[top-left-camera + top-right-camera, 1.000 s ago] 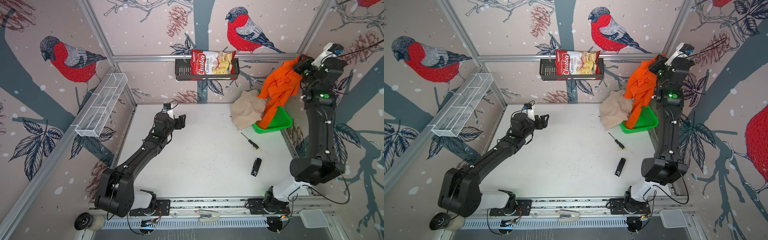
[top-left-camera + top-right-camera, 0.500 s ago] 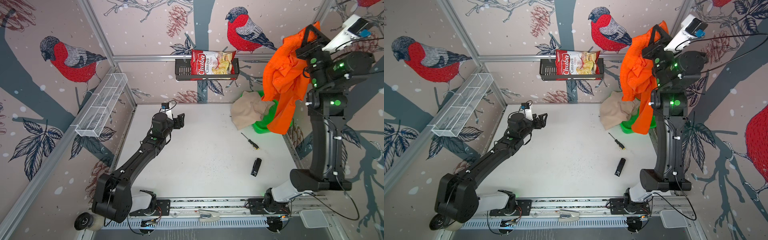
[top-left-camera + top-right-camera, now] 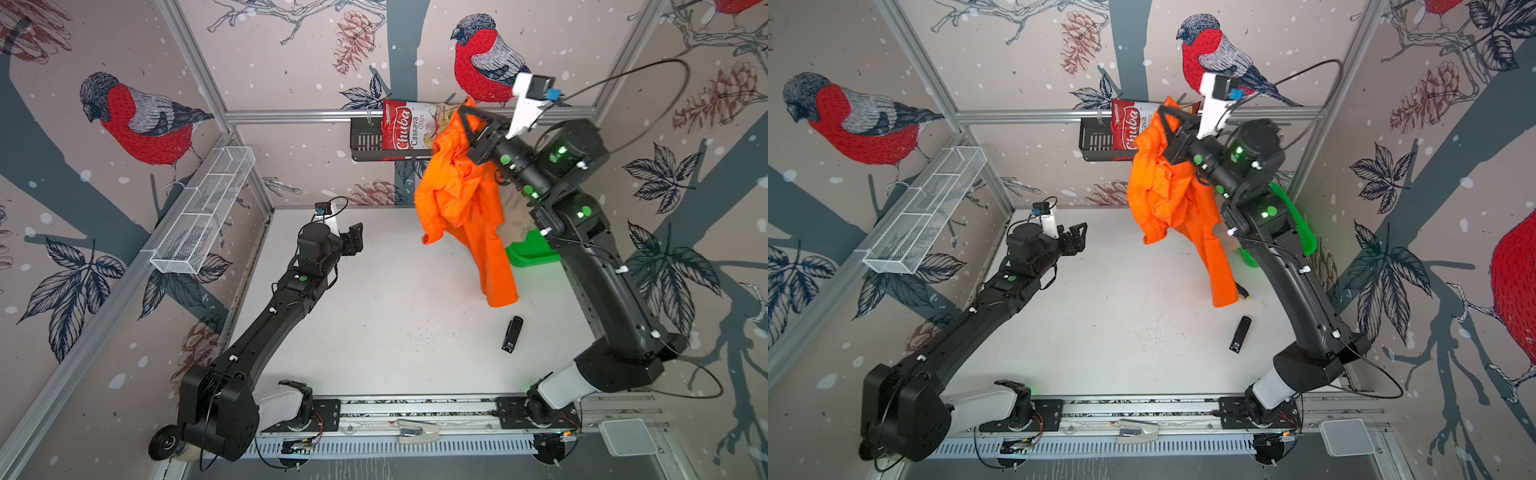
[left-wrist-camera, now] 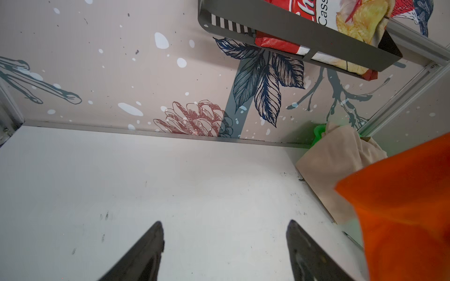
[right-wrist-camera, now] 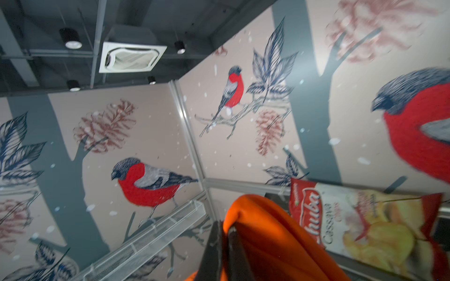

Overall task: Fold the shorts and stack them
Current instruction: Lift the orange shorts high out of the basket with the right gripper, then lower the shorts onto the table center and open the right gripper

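We see the white counter (image 3: 374, 332) below both arms. Over its far right the orange shorts (image 3: 461, 195) hang in the air, pinched at the top by our right tool (image 5: 224, 226), jaws clamped on the cloth. The beige shorts (image 4: 328, 167) slump over the green basket (image 3: 530, 253) in the far right corner. Our left tool (image 4: 224, 222) hovers with jaws spread wide, holding nothing. The red bag (image 3: 409, 129) in the black rack (image 3: 365, 143) reads "Chuba Cassava Chips".

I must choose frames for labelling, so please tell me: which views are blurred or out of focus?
Right wrist view: smeared around the chip bag and big bird; the orange shorts by the right tool are soft. Left wrist view: table sharp, the near orange shorts blurry. Both top views: sharp, evenly lit.
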Motion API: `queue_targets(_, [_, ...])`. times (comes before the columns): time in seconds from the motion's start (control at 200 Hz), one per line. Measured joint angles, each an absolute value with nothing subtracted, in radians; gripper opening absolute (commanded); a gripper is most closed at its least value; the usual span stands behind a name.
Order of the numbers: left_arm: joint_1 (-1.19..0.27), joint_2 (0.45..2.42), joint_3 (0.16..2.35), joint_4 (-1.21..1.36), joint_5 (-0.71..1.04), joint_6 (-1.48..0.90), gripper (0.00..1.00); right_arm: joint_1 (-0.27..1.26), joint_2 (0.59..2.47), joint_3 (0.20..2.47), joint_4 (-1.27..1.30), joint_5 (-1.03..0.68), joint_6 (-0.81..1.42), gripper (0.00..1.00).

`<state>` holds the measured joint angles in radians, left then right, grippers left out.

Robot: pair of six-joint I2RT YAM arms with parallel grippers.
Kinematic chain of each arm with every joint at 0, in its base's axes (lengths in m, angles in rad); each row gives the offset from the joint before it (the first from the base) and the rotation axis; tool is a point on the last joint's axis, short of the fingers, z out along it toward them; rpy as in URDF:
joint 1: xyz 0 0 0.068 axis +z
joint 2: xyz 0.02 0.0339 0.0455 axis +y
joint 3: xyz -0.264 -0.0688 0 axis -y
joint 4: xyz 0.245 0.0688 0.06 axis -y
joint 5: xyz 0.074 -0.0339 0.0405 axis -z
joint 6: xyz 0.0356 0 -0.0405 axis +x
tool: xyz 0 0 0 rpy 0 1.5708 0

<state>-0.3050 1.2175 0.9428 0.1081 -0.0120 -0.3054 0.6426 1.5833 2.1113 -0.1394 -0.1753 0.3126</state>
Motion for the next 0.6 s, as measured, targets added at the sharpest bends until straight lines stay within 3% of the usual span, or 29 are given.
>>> queue_targets(0.08, [-0.305, 1.201, 0.942, 0.093, -0.031, -0.303, 0.78, 0.672, 1.601, 2.075, -0.142, -0.175, 0.313, 0.03])
queue_targets(0.135, [-0.305, 1.195, 0.941, 0.083, -0.053, -0.298, 0.78, 0.675, 1.603, 2.024, -0.141, -0.148, 0.317, 0.18])
queue_targets(0.21, [-0.305, 1.193, 0.941, 0.053, -0.087, -0.298, 0.78, 0.675, 1.597, 1.91, -0.115, -0.1, 0.35, 0.5])
queue_targets(0.27, [-0.305, 1.193, 0.941, 0.017, -0.114, -0.298, 0.79, 0.673, 1.601, 1.829, -0.118, -0.061, 0.36, 0.64])
queue_targets(0.385, [-0.305, 1.188, 0.923, -0.015, -0.135, -0.295, 0.79, 0.651, 1.628, 1.75, -0.176, -0.01, 0.379, 0.74])
queue_targets(0.6, [-0.305, 1.201, 0.851, 0.005, -0.052, -0.291, 0.78, 0.547, 1.588, 1.534, -0.271, 0.018, 0.42, 0.82])
